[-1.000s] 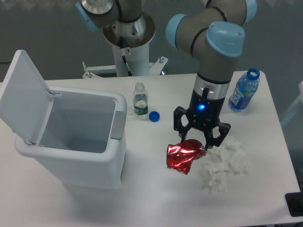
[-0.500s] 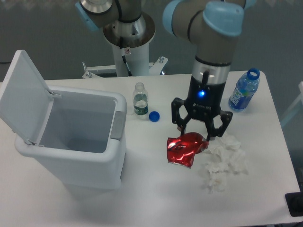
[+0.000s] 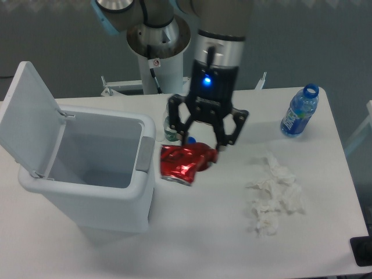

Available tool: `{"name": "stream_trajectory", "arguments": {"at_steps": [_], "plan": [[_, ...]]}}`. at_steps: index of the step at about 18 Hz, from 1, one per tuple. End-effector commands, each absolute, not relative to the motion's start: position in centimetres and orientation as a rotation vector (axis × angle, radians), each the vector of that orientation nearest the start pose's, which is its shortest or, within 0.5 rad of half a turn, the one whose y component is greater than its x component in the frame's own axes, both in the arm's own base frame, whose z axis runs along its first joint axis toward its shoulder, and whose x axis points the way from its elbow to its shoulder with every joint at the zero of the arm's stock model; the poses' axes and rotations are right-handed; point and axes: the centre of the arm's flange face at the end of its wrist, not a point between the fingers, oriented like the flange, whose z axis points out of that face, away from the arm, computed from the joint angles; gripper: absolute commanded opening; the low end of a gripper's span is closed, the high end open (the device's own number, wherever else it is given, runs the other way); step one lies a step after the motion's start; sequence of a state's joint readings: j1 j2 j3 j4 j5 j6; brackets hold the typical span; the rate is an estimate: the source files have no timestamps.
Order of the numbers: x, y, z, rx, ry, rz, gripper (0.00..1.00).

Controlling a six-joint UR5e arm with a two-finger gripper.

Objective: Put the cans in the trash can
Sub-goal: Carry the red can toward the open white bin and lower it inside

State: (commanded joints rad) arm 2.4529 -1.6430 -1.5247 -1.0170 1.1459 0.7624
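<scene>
we have the dented, shiny red metallic drink can (image 3: 186,163) pinched in our two-finger gripper (image 3: 202,152), the jaws closed on its upper right part so that the crumpled body hangs out to the left beneath them. the can is lifted off the white counter (image 3: 203,232) and hangs just beside the right wall of the large white rectangular plastic trash can (image 3: 96,174), level with its rim but not over the opening. the bin's flat hinged lid (image 3: 26,116) stands open on the far left side, and what we can see of the inside looks bare, so nothing appears to have gone in.

as we judge it, the pickup and most of the carry are done. what is left is to bring the can over the rim, above the open mouth, and release it. the grey latch (image 3: 143,154) sits on the wall nearest the can, so we would want enough height to pass above that edge.

behind the gripper stands a small clear plastic bottle (image 3: 169,127), largely hidden by a finger. a blue-labelled clear bottle (image 3: 299,111) stands far right, and a crumpled white tissue wad (image 3: 274,195) lies on the counter, well apart from the bin.
</scene>
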Motion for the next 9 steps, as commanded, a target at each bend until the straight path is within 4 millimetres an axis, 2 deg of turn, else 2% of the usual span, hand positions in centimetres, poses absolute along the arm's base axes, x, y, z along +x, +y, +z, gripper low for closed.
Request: {"name": "stream_trajectory", "arguments": {"at_steps": [5,9], "plan": [[-28.6,48.5,55.1,-2.513,0.024,0.072,0.55],[-26.1,48.6,52.9,-2.541,0.053,0.019,0.55]]}}
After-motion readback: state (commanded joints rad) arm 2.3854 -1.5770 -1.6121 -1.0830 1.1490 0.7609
